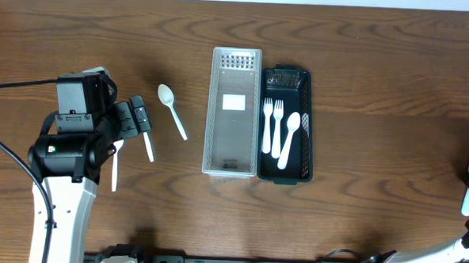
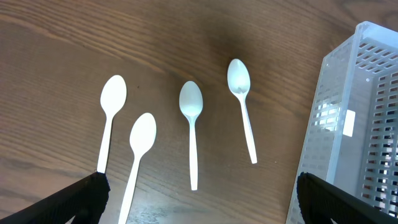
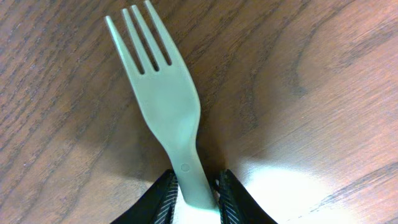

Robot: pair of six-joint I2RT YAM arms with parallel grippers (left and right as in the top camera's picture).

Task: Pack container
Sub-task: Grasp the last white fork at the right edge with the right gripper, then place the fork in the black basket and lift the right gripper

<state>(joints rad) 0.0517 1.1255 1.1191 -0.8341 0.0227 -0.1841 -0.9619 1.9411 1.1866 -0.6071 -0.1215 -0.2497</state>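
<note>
Wooden table point(image 3: 323, 93) — fork point(image 3: 165, 99) between closing fingers of right end effector point(image 3: 198, 193), tines outward.

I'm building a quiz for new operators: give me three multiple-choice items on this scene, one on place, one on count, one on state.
1. The two forks lying together are in: A white basket; B dark basket; C the table.
2. Spoons in the left wrist view: A two; B three; C four.
3. Right gripper: A closing on a fork; B open; C shut on a spoon.
Key: B, overhead shows them there; C, four lie side by side; A, the fingers are still closing around the handle.
</note>
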